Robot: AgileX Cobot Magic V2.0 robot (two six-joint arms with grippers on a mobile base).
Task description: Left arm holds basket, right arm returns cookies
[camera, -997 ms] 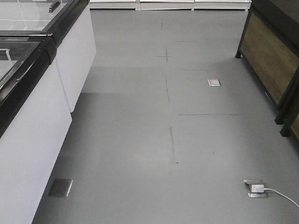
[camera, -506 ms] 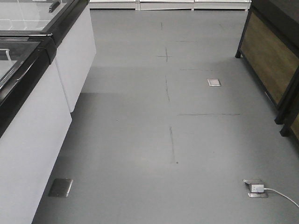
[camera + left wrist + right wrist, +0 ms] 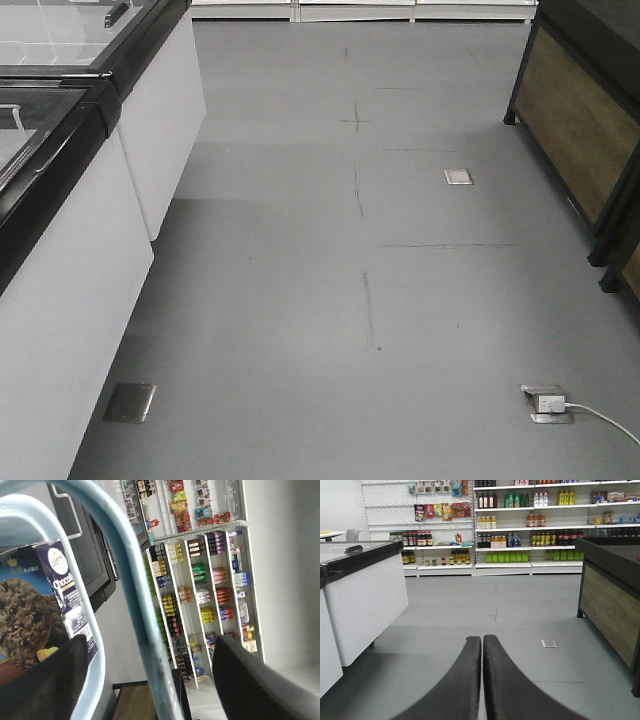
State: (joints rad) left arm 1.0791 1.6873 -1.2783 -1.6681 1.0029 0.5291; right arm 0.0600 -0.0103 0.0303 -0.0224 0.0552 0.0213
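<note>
Left hand (image 3: 147,642) spread around the basket handle (image 3: 116,555), cookies (image 3: 52,595) just beside; right hand (image 3: 482,639) pressed closed

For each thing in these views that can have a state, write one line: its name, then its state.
Left fingers: open, with the basket handle running between them.
Right fingers: shut, nothing held.
Cookies box: standing inside the basket.
Floor socket: white plug and cable in it.
Floor plate: lying flat, nothing plugged in.
</note>
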